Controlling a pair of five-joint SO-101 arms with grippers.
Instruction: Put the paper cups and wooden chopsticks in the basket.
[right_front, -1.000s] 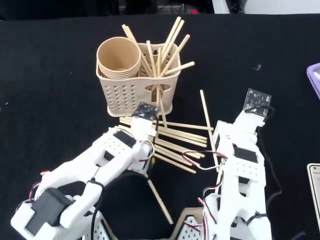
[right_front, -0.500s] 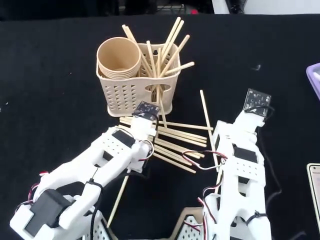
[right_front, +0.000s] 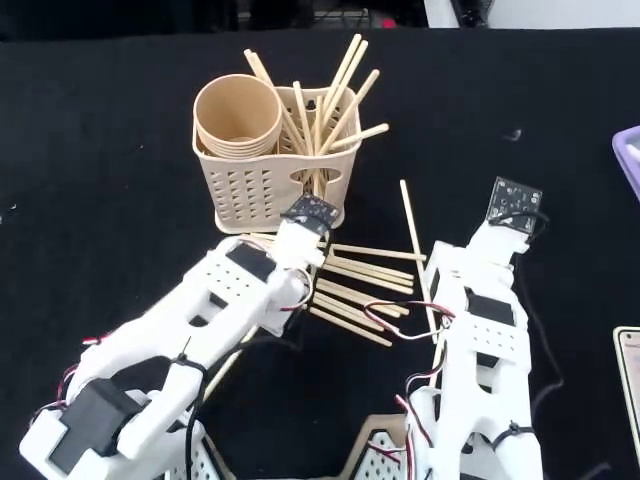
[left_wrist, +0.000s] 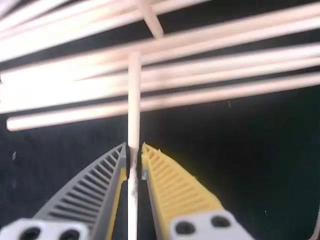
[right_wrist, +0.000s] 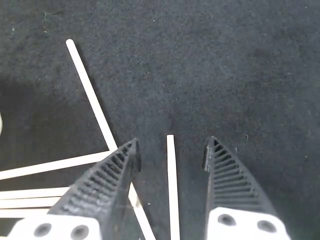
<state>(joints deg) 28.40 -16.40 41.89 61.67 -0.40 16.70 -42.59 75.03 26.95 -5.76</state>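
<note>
The beige perforated basket (right_front: 268, 185) stands at the back of the black table, with stacked paper cups (right_front: 237, 115) and several wooden chopsticks (right_front: 335, 95) standing in it. A loose pile of chopsticks (right_front: 365, 280) lies in front of the basket. My left gripper (left_wrist: 134, 152) is shut on one chopstick (left_wrist: 133, 95), which points across the pile (left_wrist: 200, 75). In the high view the left arm (right_front: 240, 295) ends just in front of the basket. My right gripper (right_wrist: 171, 147) is open low over the cloth, with a chopstick (right_wrist: 172, 190) lying between its fingers and another chopstick (right_wrist: 90, 95) slanting beside it.
Two single chopsticks lie apart, beside and under the right arm (right_front: 480, 320). A purple object (right_front: 630, 150) and a pale flat object (right_front: 630, 370) sit at the table's right edge. Bare black cloth stretches left of the basket.
The left arm has moved closer to the basket with the chopstick. The chopstick's trailing end swung from right to left under the arm and is now mostly hidden. The right arm kept still.
</note>
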